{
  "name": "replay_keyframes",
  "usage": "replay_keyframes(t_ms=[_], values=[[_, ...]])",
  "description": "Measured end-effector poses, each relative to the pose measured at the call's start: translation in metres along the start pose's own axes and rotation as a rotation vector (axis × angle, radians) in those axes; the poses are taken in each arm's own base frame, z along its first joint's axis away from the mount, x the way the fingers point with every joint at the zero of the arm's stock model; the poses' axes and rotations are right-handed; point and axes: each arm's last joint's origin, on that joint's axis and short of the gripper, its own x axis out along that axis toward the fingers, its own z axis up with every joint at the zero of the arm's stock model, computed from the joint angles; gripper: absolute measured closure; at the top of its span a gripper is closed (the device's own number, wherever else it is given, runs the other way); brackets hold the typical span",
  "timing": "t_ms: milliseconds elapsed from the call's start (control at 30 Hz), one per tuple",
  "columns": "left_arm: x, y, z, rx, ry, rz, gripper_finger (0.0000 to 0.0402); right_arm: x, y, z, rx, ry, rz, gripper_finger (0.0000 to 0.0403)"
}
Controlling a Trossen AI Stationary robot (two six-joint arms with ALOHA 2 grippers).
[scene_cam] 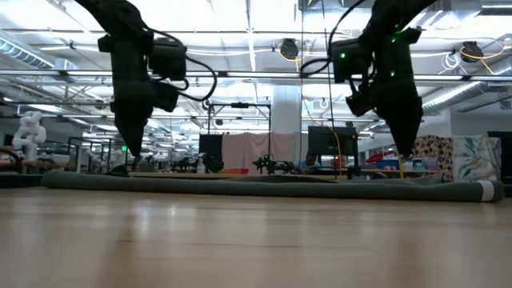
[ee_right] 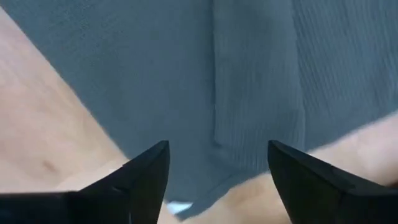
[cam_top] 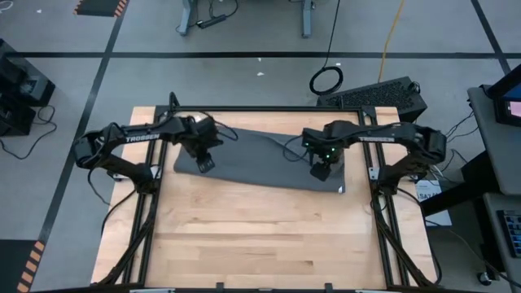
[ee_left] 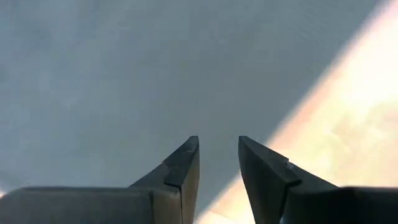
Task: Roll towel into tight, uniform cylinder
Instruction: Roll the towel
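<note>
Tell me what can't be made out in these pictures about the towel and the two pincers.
- Gap: in the high view, looking down hides how far the left pincer and right pincer are above the towel.
- Towel layers: the low view shows it edge-on only, so folds are unreadable.
- Towel extent: both wrist views crop it at their edges.
- White tag: too small in the high view to read.

— What are you working on?
— A pale wooden table (cam_top: 260, 236), framed by black rails.
— And what do you have lying on it?
— Only the dark grey towel (cam_top: 260, 159), spread flat across the far half.
</note>
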Motion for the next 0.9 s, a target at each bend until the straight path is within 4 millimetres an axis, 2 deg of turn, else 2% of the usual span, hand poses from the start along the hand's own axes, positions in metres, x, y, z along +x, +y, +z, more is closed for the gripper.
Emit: replay_keyframes(t_ms=[100, 267, 533, 733, 900], values=[[0.003, -0.015, -0.001, 0.063, 0.005, -0.013, 0.0285, 0.012, 0.001, 0.006, -0.029, 0.045, -0.023, 0.0139], [0.015, -0.024, -0.008, 0.116, 0.003, -0.005, 0.0285, 0.027, 0.0, 0.012, -0.036, 0.09, -0.125, 0.0153], [0.04, -0.02, -0.022, 0.125, 0.004, 0.007, 0.0286, 0.044, -0.003, 0.026, -0.045, 0.079, -0.137, 0.0167], [0.049, -0.018, -0.028, 0.125, 0.005, 0.007, 0.0286, 0.051, -0.003, 0.031, -0.054, 0.075, -0.133, 0.0167], [0.052, -0.017, -0.032, 0.125, 0.02, 0.009, 0.0286, 0.057, -0.005, 0.033, -0.06, 0.085, -0.223, 0.0167]])
